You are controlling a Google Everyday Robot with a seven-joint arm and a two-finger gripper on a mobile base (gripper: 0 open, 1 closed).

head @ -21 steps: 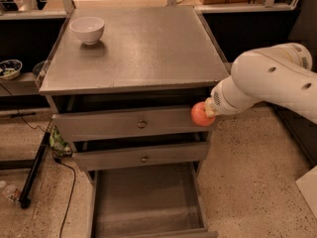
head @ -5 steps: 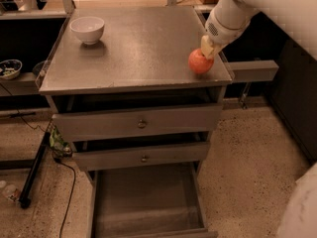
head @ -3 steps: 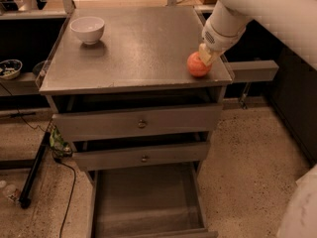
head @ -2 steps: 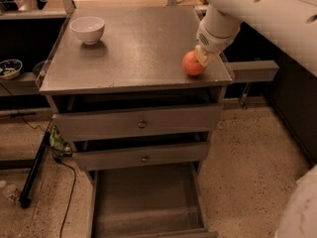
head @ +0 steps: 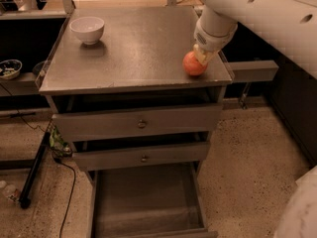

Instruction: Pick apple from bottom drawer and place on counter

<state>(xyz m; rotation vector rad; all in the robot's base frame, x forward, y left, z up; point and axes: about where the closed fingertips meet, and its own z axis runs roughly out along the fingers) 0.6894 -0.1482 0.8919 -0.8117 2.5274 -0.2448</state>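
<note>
White round ceramic bowl (head: pixel 87 29) sat upper left of frame, on far-left corner of broad grey brushed-metal counter (head: pixel 143 53). Wide grey metal bottom drawer (head: pixel 143 202) stood pulled out, lower centre. Small round red-orange apple (head: pixel 193 65) was right at or just over counter, right of centre, close to front-right corner. Cream-tipped two-finger gripper (head: pixel 203 54) touched apple's upper-right side. Key relation: apple lay down-left of gripper, in contact. Clamped or released: could not tell. Likely next: release if clamped, then withdrawal up-right, minding roll toward edge.

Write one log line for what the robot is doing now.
end effector: at small round red-orange apple | apple: at or just over grey brushed-metal counter, front-right corner, clamped or released unclear | wide grey metal bottom drawer: open
</note>
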